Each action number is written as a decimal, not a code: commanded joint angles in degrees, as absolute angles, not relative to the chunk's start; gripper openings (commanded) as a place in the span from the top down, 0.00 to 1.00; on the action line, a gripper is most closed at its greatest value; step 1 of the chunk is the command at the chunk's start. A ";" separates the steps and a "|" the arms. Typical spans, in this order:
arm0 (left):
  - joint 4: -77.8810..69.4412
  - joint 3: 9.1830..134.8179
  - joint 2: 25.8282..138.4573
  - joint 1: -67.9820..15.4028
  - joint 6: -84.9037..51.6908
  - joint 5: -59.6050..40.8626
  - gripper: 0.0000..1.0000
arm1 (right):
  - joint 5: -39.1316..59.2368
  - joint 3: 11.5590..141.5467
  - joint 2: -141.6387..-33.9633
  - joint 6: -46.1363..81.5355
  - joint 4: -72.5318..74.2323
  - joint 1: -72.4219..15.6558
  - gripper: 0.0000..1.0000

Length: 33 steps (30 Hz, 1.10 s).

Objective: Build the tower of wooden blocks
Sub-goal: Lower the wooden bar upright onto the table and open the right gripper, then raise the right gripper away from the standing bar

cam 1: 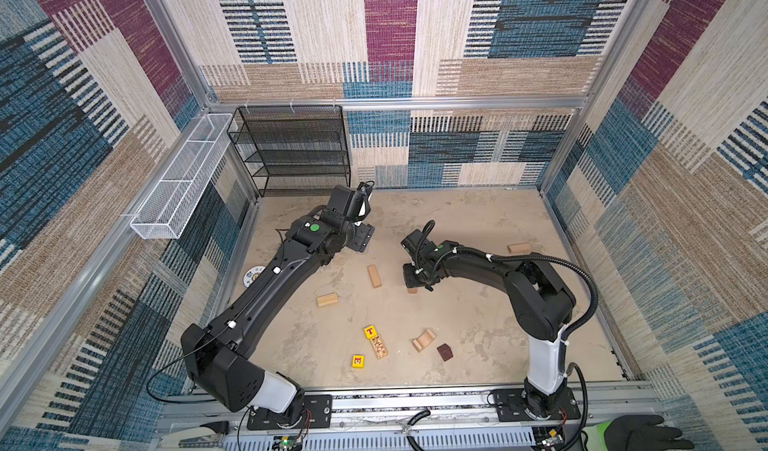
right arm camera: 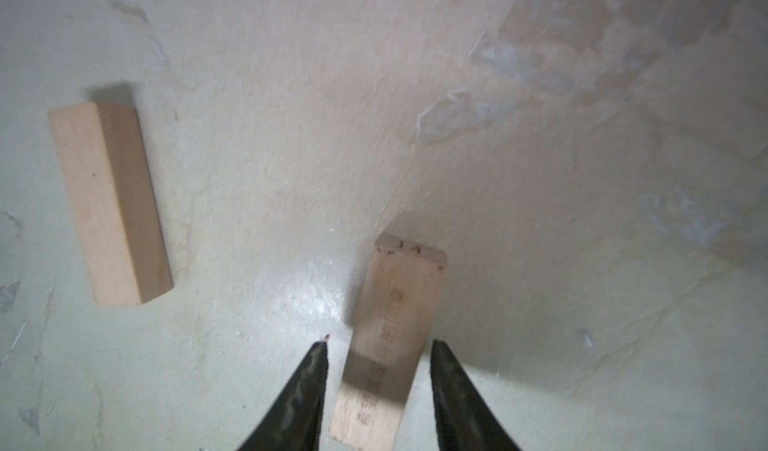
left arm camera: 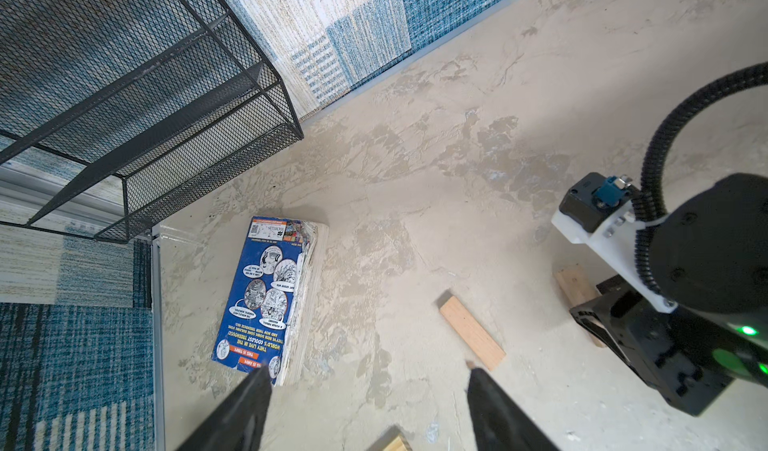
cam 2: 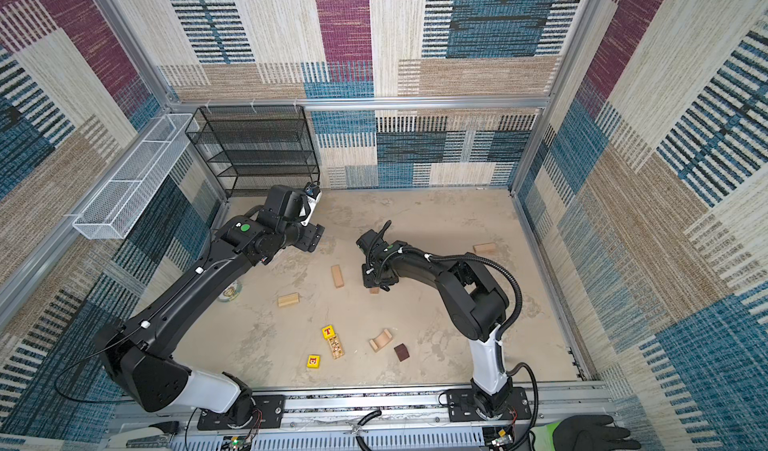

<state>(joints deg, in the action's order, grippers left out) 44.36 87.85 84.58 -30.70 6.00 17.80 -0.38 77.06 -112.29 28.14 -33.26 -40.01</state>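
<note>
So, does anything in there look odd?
Yes: a tattered blue book lies beside the black mesh shelf, and an empty glove lies at the near edge. Neither is a toy.

Findings for your attention. In both top views the right gripper [cam 1: 413,283] hides its own fingers and nearly all of the bar [cam 1: 412,290] beneath it; you see only one pale end. In the right wrist view the bar runs off the bottom edge. Its stamped print is too blurred to read, and both fingers [right arm camera: 299,395] are smeared and cut off. Well left of the right gripper, the left arm [cam 1: 270,286] covers about half of the round disc [cam 1: 249,277], and the disc's print is too small to read. Nearer the camera than the right gripper, a yellow cube [cam 1: 358,361] bears a red letter. In the left wrist view a wood block [left arm camera: 390,442] is clipped by the bottom edge.
</note>
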 commanded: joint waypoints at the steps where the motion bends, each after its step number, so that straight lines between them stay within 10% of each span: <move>1: 43.51 87.71 84.38 -30.65 6.66 18.50 0.21 | 0.64 76.82 -112.76 28.92 -32.96 -40.10 0.56; 33: 43.63 87.71 84.11 -30.66 6.59 18.02 0.21 | 3.08 76.45 -112.49 29.55 -32.87 -40.08 0.59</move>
<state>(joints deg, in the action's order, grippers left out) 44.36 87.85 84.42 -30.65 6.00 17.78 2.57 76.42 -112.86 28.60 -32.88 -40.01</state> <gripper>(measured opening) 0.793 0.412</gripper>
